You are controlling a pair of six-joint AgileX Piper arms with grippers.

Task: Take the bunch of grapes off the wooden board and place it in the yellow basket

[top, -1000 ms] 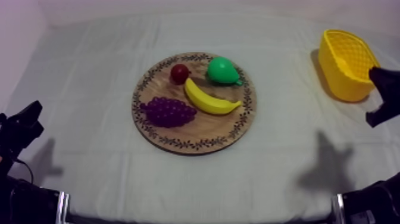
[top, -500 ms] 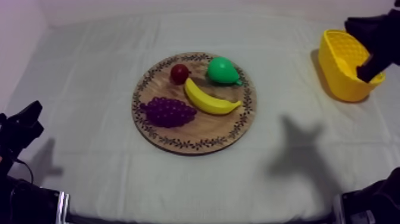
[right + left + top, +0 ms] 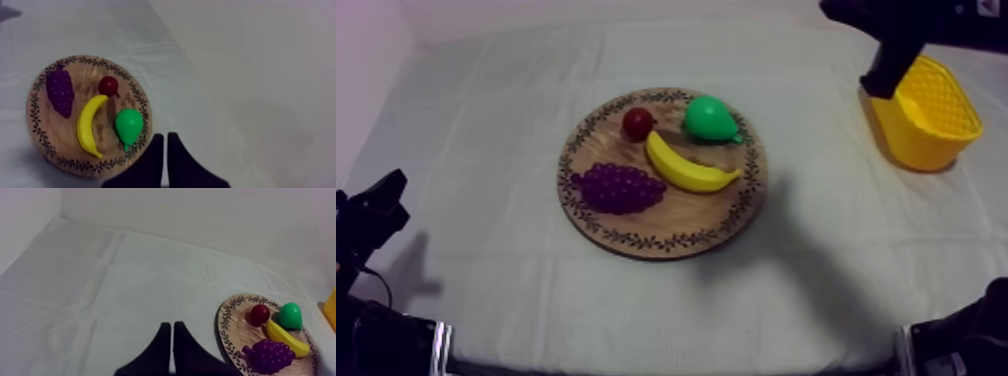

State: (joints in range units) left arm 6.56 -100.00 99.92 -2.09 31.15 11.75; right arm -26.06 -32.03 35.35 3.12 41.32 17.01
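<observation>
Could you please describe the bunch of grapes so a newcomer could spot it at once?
On the table lies a round wooden board with a patterned rim. The bunch of grapes lies at its left in the top view, beside the banana; it is the only purple, knobbly fruit there.

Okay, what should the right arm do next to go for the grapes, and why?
Probably carry the right gripper across toward the bunch of grapes, opening its jaws on the way. It hangs by the yellow basket, jaws together, while the grapes lie untouched at the side of the wooden board farthest from that arm.
</observation>
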